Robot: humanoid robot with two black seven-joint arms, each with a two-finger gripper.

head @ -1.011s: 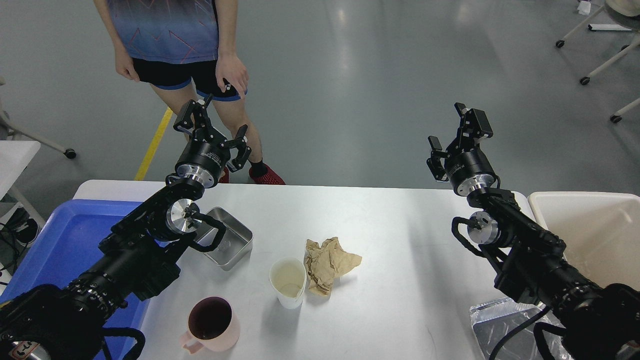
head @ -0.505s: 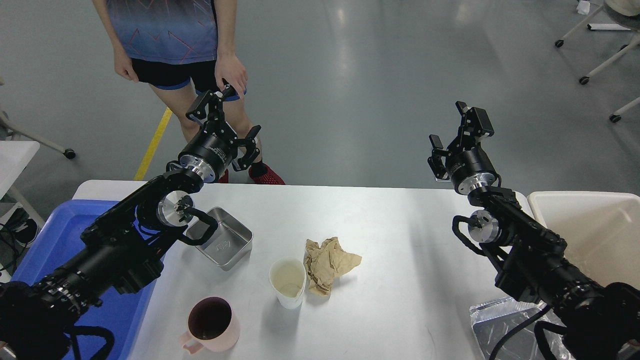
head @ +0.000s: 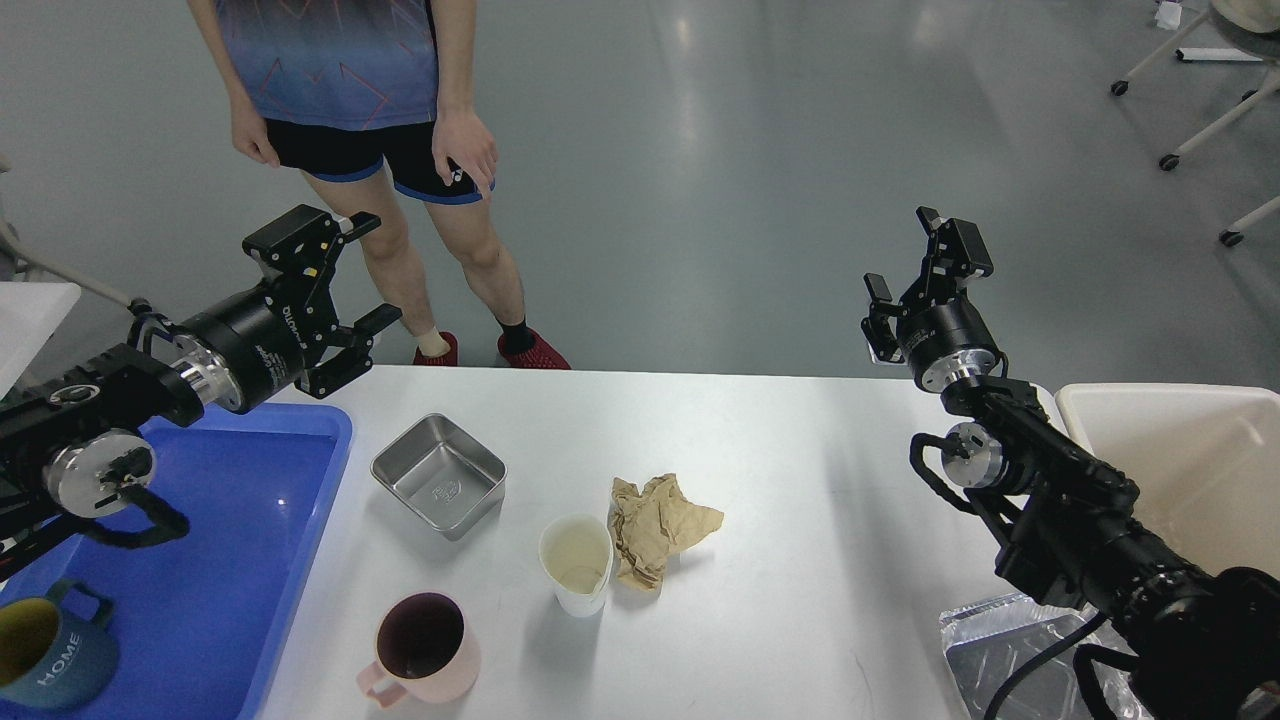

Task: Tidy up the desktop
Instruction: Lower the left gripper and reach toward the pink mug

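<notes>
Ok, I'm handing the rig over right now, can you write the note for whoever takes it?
Left end effector: open, empty, raised over the far corner of the blue tray.
Right end effector: open, empty, raised over the far right of the desktop.
Done: a blue mug sits in the tray.
Left on the desktop: steel dish, pink mug, paper cup, crumpled brown paper, foil tray at the near right.
Cream bin on the right looks empty.

Tin (head: 439, 487) left of cup (head: 577, 563), paper (head: 655, 526) right.
</notes>
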